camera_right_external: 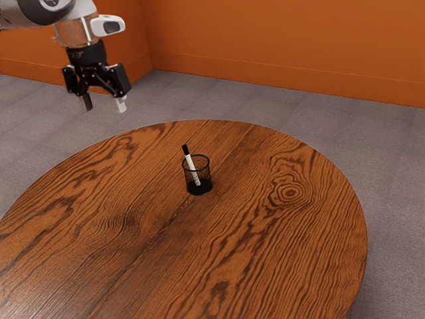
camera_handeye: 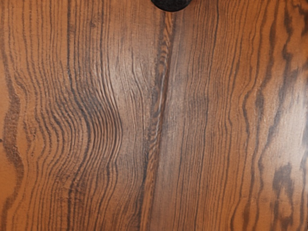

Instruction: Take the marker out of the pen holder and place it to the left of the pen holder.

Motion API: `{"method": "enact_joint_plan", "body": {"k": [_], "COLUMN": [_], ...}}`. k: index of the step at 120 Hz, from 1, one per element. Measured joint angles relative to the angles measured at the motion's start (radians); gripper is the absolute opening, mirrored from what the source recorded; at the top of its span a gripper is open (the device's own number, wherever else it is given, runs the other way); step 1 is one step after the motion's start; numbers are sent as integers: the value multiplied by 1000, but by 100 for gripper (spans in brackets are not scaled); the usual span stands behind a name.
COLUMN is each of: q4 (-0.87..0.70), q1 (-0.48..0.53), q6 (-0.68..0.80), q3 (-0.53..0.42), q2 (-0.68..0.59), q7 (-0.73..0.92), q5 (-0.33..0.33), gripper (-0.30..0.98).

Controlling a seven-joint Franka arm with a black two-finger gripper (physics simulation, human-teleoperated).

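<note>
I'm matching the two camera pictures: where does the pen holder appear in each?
Exterior view: the pen holder stands near the picture's middle.
Wrist view: the pen holder is a dark curve, cut off by the frame's edge.
Shared landmark: the tabletop's seam, running to the pen holder.

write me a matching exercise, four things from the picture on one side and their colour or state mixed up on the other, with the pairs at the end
Column one
1. marker
2. pen holder
3. gripper
4. wall

Column two
A. open, with nothing held
B. plain orange
C. black, round-rimmed, standing upright
D. mostly white, tilted, black end up

Right pairs
1-D
2-C
3-A
4-B
</note>
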Motion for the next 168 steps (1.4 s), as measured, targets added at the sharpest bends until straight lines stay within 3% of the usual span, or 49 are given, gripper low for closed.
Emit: {"method": "enact_joint_plan", "body": {"k": [17, 40, 67, 81, 99, 124, 148, 168], "q4": [-5, -19, -235, -250, -220, -137, -121, -126], "q1": [-108, -140, -127, -118, -117, -116, -113, -111], "q6": [39, 235, 713, 949, 1141, 1264, 1304, 1313], "q3": [59, 63, 69, 72, 70, 69, 64, 63], "q2": [40, 313, 349, 364, 428, 541, 586, 591], "q7": [-5, -12, -10, -7, -5, -2, 0, 1], "q5": [16, 2, 17, 21, -1, -48, -186, -230], "gripper": [69, 69, 69, 69, 67, 59, 50, 37]}}
